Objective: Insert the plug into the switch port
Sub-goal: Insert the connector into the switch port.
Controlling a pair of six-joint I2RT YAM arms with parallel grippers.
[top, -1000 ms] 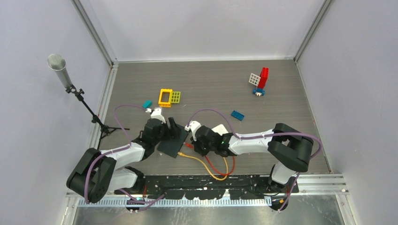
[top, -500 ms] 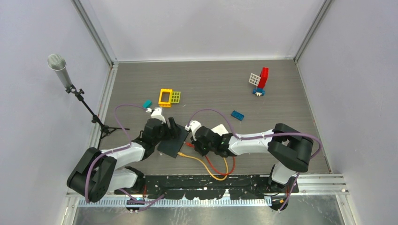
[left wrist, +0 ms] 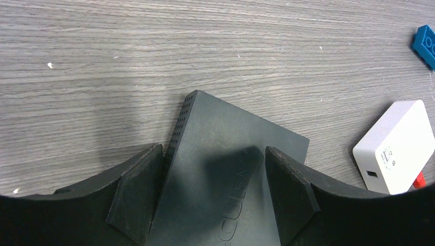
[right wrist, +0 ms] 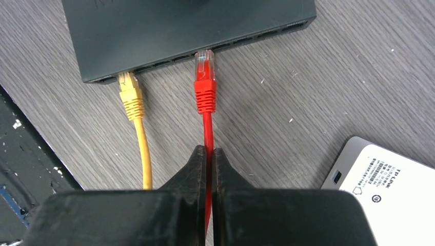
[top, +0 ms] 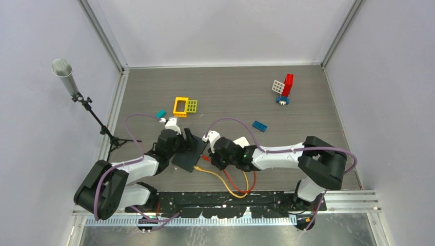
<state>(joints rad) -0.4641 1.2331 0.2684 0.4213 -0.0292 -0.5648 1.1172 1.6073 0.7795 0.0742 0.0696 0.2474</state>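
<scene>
1. Table (top: 231,87): grey wood-grain top.
2. Microphone (top: 62,72): mesh-headed cylinder on a thin black stand, far left.
3. Bricks: teal (top: 161,114) and yellow frame (top: 180,106), glossy plastic, beyond the left arm.
4. Left gripper (left wrist: 213,154): matte black. The arm reaches forward, low over the table. The jaws stand wide and clamp the switch across its body.
5. Switch (right wrist: 179,25): flat matte black slab with a vented side. It lies askew between the arms, its port row facing the right gripper.
6. Yellow cable (right wrist: 132,95): ribbed boot, plugged in at the row's left end.
7. Plug (right wrist: 204,77): red ribbed boot and clear tip. It lies flat on the table with its tip at a mid-row port mouth. Whether it is seated cannot be told.
8. Right gripper (right wrist: 206,151): the arm stretches leftward. The jaws are pinched tight on the red cable (right wrist: 206,128), just behind the plug.
9. White box (right wrist: 379,179): smooth, rounded and labelled, beside the right gripper.
10. Blue brick (top: 259,126) and red-and-white stack (top: 284,88): lie farther right.
</scene>
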